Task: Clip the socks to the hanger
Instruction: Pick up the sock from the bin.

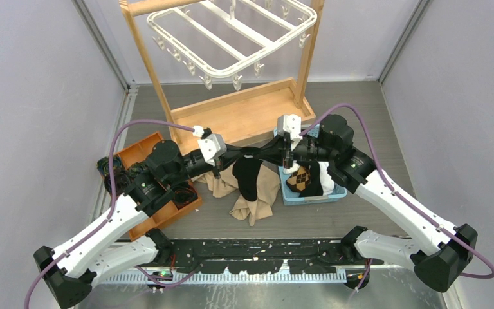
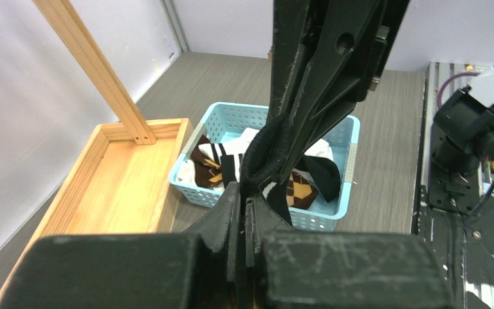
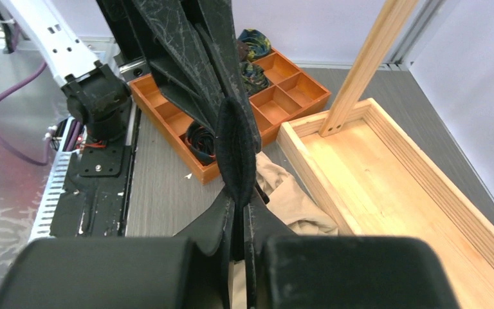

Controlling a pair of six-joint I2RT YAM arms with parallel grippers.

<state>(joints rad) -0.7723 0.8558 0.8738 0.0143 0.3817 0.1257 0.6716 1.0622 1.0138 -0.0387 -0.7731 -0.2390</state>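
Observation:
A black sock (image 1: 249,178) hangs between my two grippers above the table, its top edge pinched from both sides. My left gripper (image 1: 240,155) is shut on the sock's (image 2: 265,153) edge, and in its wrist view the jaws (image 2: 244,197) are pressed together on the black fabric. Facing it, my right gripper (image 1: 262,153) is shut on the same sock (image 3: 235,145), with its jaws (image 3: 239,207) closed on the cloth. More socks (image 1: 305,178), brown argyle and white with black, lie in a blue basket (image 1: 315,197). The white hanger (image 1: 231,40) hangs from the wooden stand at the back, its clips free.
A beige cloth (image 1: 257,201) lies crumpled under the hanging sock. An orange compartment tray (image 1: 143,149) sits at the left with dark rolled items. The wooden stand's base tray (image 1: 244,116) and posts (image 1: 146,61) stand just behind the grippers.

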